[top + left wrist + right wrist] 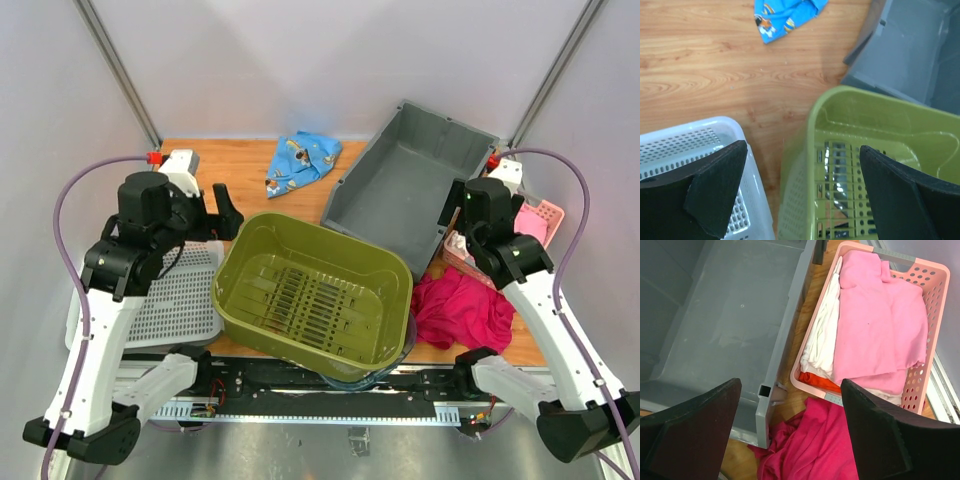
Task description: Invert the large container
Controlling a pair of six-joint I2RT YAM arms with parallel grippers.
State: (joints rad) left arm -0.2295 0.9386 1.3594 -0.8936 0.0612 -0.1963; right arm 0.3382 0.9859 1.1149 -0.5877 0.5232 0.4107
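Sitting open side up at the back right, the large gray bin (400, 190) is empty, like the olive basket (243, 272) beside it. The pink basket (940, 285) holds folded clothes. The left gripper (802, 170) and right gripper (790, 390) gape wide, holding nothing.

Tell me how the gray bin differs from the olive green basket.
The gray bin has solid walls and a solid floor; the olive green basket has a slotted floor and solid sides. The gray bin has squared corners, while the olive green basket has rounded ones. The gray bin lies at the back right, set at an angle; the olive green basket sits front and centre. Both stand open side up and are empty.
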